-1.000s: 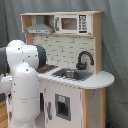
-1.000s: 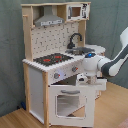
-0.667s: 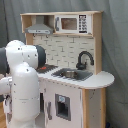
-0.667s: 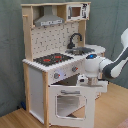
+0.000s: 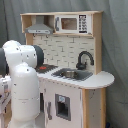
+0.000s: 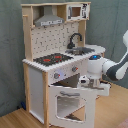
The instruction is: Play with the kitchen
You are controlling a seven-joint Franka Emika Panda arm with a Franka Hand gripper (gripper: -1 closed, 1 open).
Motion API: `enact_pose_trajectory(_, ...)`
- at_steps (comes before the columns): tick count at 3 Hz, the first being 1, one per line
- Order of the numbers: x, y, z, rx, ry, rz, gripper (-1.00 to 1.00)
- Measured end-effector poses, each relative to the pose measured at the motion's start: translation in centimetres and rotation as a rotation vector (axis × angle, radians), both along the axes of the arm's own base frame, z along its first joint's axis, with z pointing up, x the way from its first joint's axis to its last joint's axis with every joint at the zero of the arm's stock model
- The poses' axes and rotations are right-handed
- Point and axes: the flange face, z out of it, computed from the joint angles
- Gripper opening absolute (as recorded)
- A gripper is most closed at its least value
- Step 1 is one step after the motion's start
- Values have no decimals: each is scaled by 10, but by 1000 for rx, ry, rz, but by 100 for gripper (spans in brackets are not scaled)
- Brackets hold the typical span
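Observation:
The kitchen [image 5: 75, 85] is a tall white and light-wood toy, seen in both exterior views. It has a grey hood [image 6: 50, 20], a small microwave [image 5: 70, 23], a black-red hob [image 6: 52, 59], a black faucet [image 5: 84, 59] and a sink [image 5: 72, 74]. In the second exterior view its windowed oven door [image 6: 70, 104] hangs partly open, right edge swung outward. My gripper [image 6: 86, 80] is at that right edge, out in front of the knob panel; my white arm [image 6: 117, 67] reaches in from the second exterior view's right. In the first exterior view my arm [image 5: 22, 80] hides the gripper.
A grey curtain [image 5: 115, 45] hangs behind the kitchen. The kitchen stands on a wooden floor [image 6: 112, 115]. The rounded counter end [image 5: 102, 79] sticks out beside the sink. The arm's elbow and forearm fill the first exterior view's lower left.
The oven door has swung further open sideways. My wrist has shifted slightly along with the door's right edge.

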Motion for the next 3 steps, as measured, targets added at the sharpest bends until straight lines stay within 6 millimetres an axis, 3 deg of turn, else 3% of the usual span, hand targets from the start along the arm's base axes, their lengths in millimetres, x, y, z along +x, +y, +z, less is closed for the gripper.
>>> enact_pose_trajectory(1, -23, 27, 18, 40, -51, 8, -100)
enact_pose_trajectory(2, -23, 26, 18, 39, -51, 5, 100)
enact_pose_trajectory(3, -10, 13, 14, -24, -103, -92, 100)
